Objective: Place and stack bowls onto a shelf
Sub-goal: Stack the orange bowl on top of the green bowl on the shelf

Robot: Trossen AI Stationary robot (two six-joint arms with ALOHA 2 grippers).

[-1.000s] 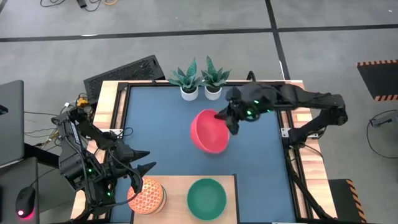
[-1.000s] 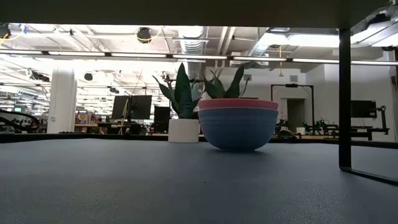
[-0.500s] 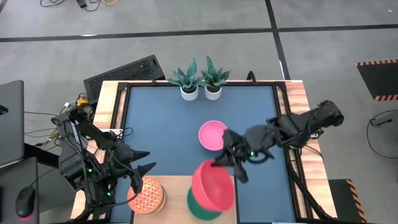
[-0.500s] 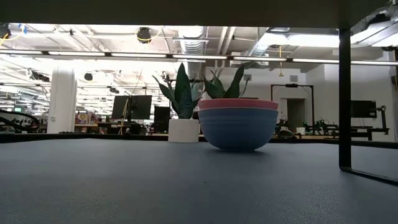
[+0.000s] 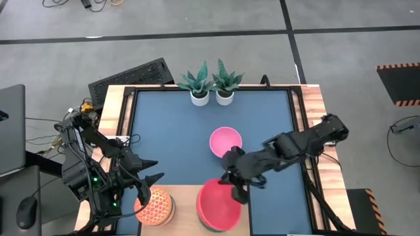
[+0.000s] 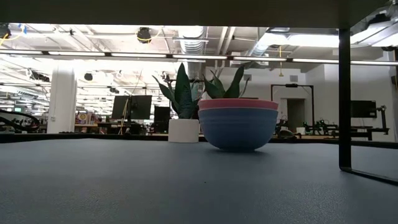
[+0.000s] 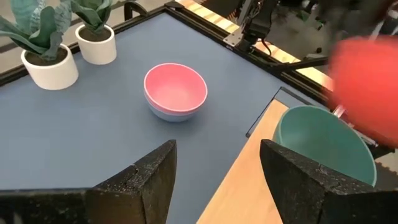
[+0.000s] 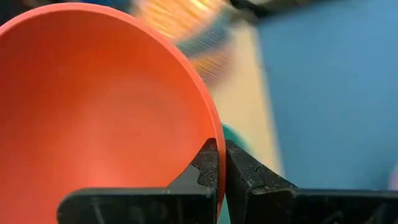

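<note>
My right gripper [image 5: 231, 188] is shut on a plain red bowl [image 5: 216, 204], which hangs over the green bowl [image 7: 323, 146] on the pale wooden shelf [image 5: 184, 195]. From above, only a green sliver [image 5: 211, 227] shows under the red one. An orange patterned bowl [image 5: 155, 206] stands on the shelf's left part. My left gripper [image 5: 156, 169] waits open just beyond that bowl, touching nothing. A pink bowl [image 5: 226, 142] sits nested in a light blue bowl [image 6: 238, 130] at mid-table. My right gripper pinches the red bowl's rim [image 8: 211, 134] on the bowl's far right side, one finger [image 8: 245, 177] outside the wall and the other inside. The fingers slant down from the table's far right. The bowl hangs tilted above the green bowl; whether they touch I cannot tell.
Two white pots with green plants [image 5: 210, 88] stand at the table's far edge. Wooden side rails [image 5: 118, 111] and a dark frame border the blue tabletop [image 5: 170, 131]. A dark post [image 6: 345, 99] stands at the right in the low view.
My right gripper has carried the red bowl from above the pink bowl at mid-table toward the near edge, then slightly left, until it hangs over the green bowl on the shelf. The pink bowl now shows uncovered. The gripper has stayed shut on the rim.
</note>
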